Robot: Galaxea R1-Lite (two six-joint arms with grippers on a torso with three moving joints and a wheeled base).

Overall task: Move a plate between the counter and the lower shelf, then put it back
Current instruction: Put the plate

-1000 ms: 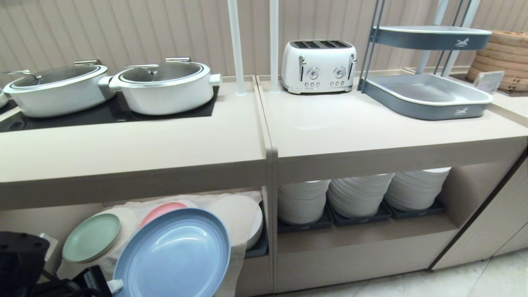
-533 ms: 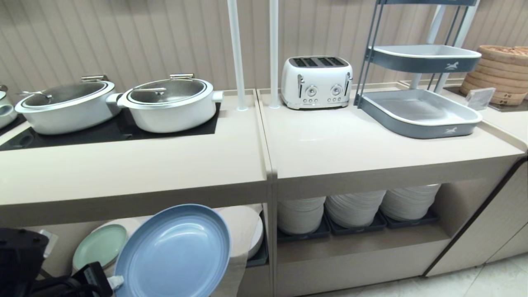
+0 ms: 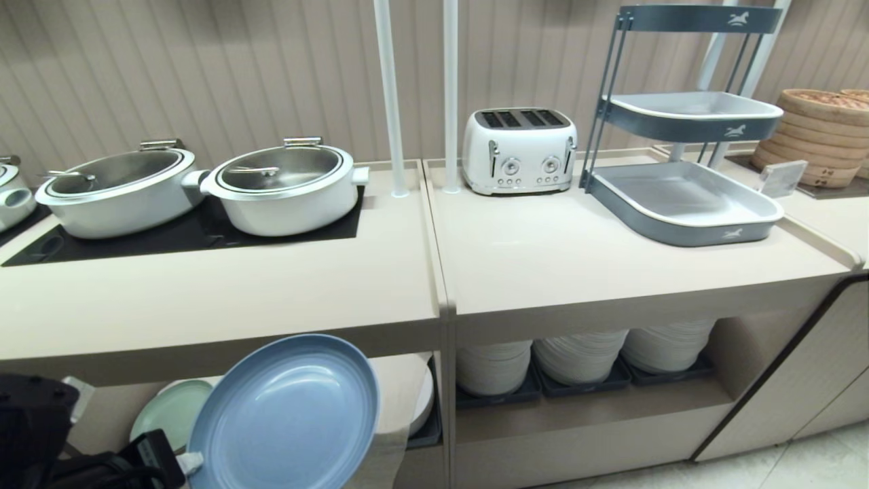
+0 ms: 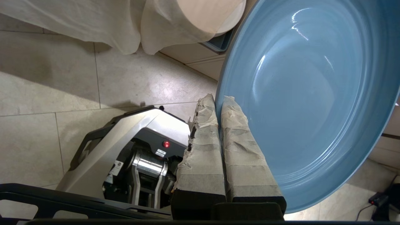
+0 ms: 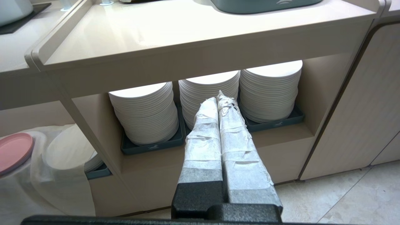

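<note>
My left gripper (image 4: 217,99) is shut on the rim of the light-blue plate (image 3: 285,414) (image 4: 312,93), which hangs tilted in the air in front of the lower shelf (image 3: 400,380), below the counter's (image 3: 224,285) front edge. In the head view the arm, the gripper's body and a bit of its white-taped fingers show at the bottom left. The right gripper (image 5: 218,95) is shut with nothing in it, parked before the compartment holding the tall white plate stacks.
A pale green plate (image 3: 170,411) and cloth-draped white plates (image 3: 400,387) sit in the lower shelf; a pink plate (image 5: 14,150) shows beside them. Two lidded pots (image 3: 285,183), a toaster (image 3: 519,149) and a tiered tray rack (image 3: 686,197) stand on the counter. White plate stacks (image 3: 577,353) fill the right compartment.
The whole head view has shifted down as the camera rose: the counter sits lower in frame and less of the shelf shows. The plate stays held at the same spot relative to me.
</note>
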